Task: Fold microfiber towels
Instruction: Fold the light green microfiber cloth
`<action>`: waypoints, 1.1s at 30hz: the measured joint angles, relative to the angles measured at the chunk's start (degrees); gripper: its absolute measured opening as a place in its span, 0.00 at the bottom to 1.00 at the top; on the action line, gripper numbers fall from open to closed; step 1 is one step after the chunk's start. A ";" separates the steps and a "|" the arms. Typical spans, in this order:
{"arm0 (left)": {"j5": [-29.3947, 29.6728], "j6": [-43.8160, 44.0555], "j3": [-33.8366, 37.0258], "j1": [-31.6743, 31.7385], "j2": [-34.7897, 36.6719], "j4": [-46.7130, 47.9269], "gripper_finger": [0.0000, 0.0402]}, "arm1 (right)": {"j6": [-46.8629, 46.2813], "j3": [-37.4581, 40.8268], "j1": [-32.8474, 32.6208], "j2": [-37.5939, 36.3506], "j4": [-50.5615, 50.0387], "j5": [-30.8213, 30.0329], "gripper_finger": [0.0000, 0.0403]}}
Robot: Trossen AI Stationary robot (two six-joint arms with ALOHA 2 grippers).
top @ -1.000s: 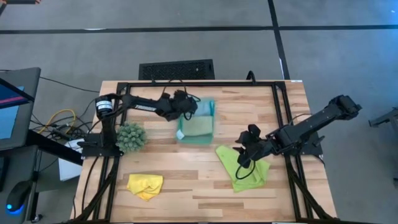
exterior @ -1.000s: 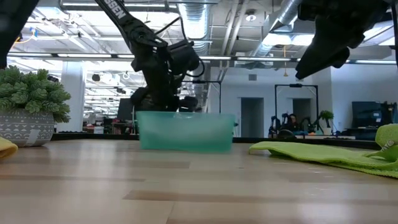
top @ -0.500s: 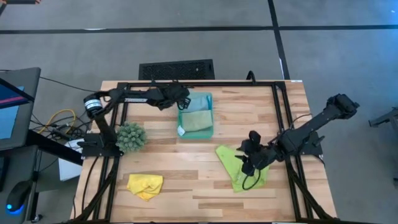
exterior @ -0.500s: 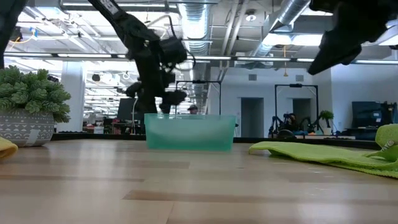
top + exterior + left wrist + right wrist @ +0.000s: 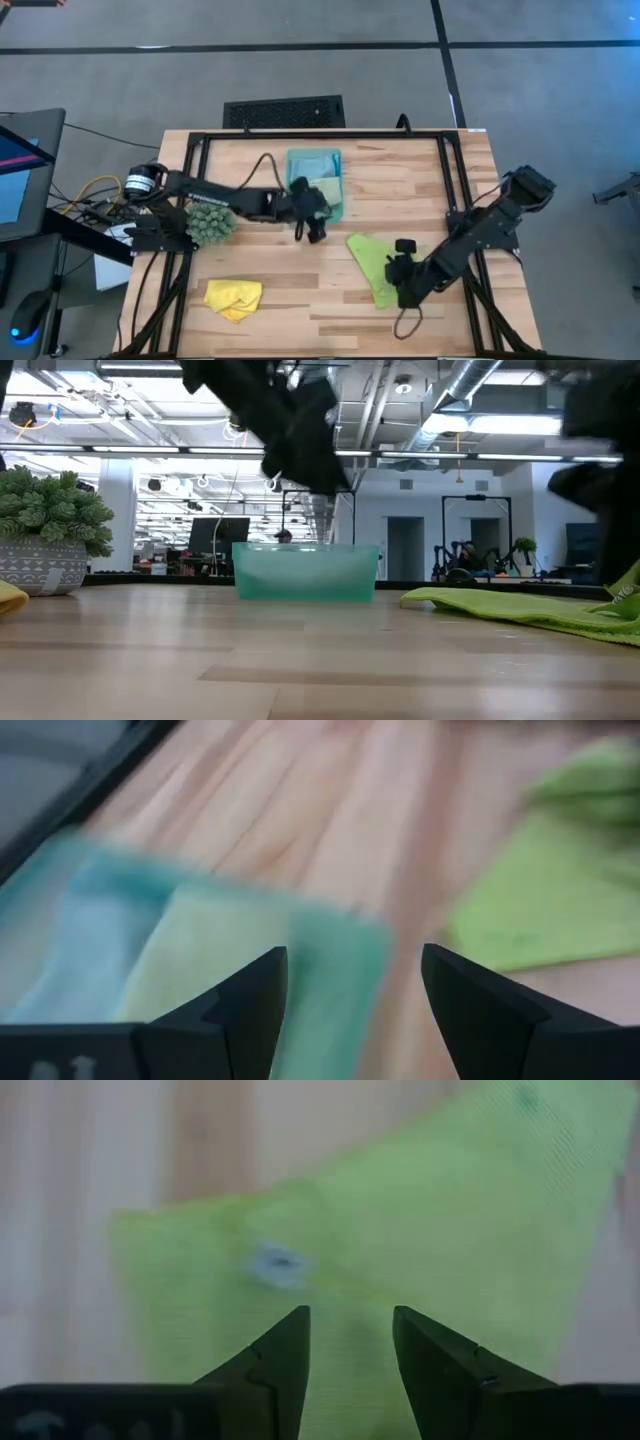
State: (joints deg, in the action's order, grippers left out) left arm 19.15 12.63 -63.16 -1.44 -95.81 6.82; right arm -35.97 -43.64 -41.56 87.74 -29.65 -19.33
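A lime green towel lies spread flat on the table at the near right. My right gripper stands open just above it, pointing steeply down, and the wrist view shows the towel between its fingers. Whether the fingertips touch the cloth I cannot tell. A light blue towel and a pale sage green towel lie in the teal tray. My left gripper hangs open and empty over the tray's near end. A yellow towel lies crumpled at the near left.
A potted spiky green plant stands at the left, beside my left arm. The black frame rails run along the table's left, right and far sides. Bare wood lies between the yellow towel and the lime towel.
My left gripper has risen out of the tray, swung first toward the far left, then toward the near edge past the tray's near end. The tray has slid a little and sits squarer. My right gripper has gone down and toward the near edge over the lime towel.
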 joint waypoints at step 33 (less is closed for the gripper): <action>2.32 -9.61 0.00 -6.88 0.09 -10.11 0.56 | 7.11 0.04 6.16 -3.91 -2.36 15.52 0.02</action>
State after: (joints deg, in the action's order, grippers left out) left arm 21.47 3.03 -63.16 -8.32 -95.72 -3.29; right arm -28.86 -43.59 -35.40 83.83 -32.01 -3.81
